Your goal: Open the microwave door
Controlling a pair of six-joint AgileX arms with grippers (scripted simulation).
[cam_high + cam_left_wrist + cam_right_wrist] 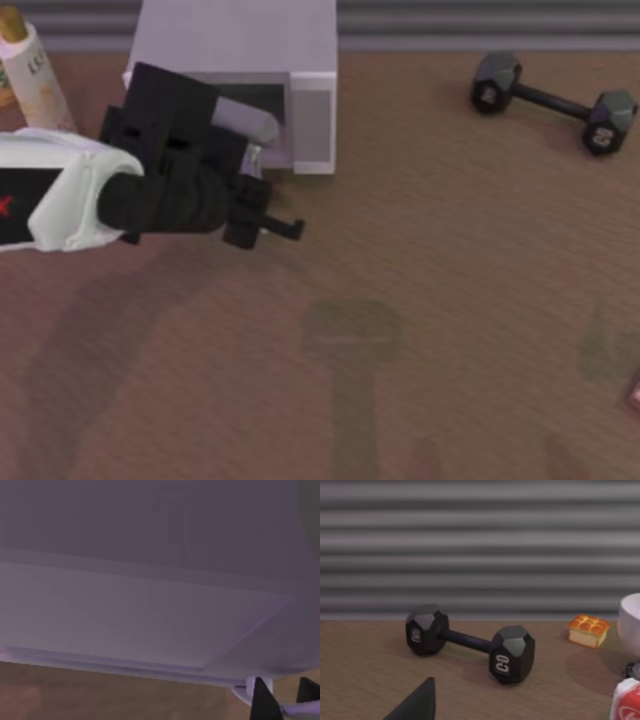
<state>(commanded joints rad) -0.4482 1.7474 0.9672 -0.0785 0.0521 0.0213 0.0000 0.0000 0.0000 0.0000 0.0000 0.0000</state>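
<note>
Black and white, the left arm's fingers (262,150) reach the microwave door (245,112) at the far left of the worktop (420,300). Up close, they pinch its handle (257,686), narrow. Right fingers (415,705): cannot tell; nearby lies a dumbbell (470,642).

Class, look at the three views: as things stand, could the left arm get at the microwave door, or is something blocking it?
Probably yes. The left gripper is already at the microwave's front, close against the microwave door in the left wrist view. Nothing stands between them.
</note>
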